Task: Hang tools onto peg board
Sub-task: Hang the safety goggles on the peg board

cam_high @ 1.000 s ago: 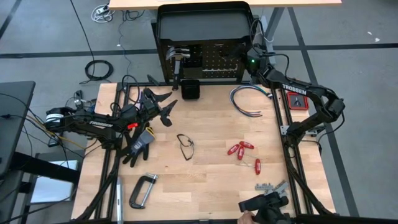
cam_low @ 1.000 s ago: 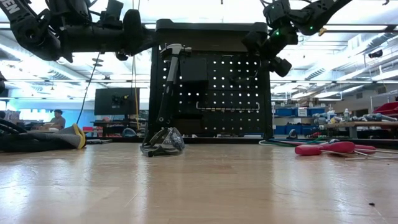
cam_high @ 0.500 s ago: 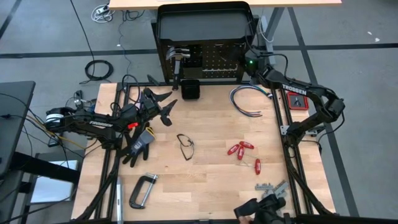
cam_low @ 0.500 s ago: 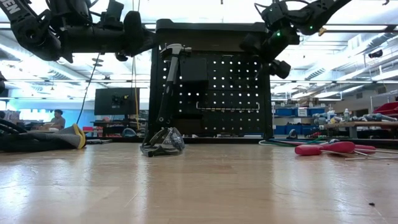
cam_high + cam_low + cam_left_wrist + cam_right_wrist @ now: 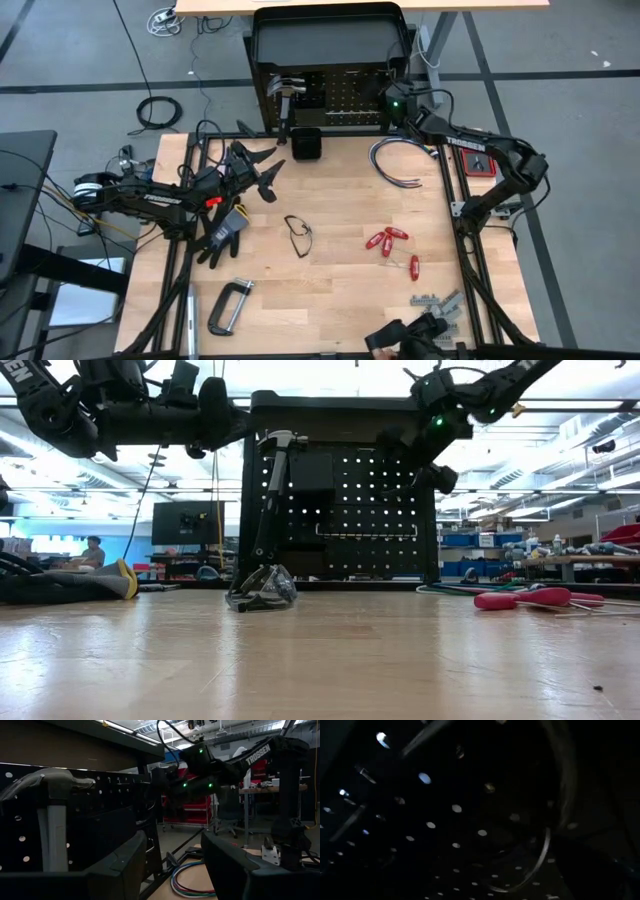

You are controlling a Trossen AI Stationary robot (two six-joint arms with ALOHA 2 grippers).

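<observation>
Both arms raised — right gripper (image 5: pixel 388 106) at peg board (image 5: pixel 345 98), fingers unclear

Right gripper (image 5: pixel 386 106) now farther left along the peg board (image 5: pixel 345 100), fingers wider apart.

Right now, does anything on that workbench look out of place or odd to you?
Mostly no. The hammer hangs on the peg board, while the C-clamp, glasses and red-handled drivers lie loose on the table. The work glove lies near its left edge.
</observation>
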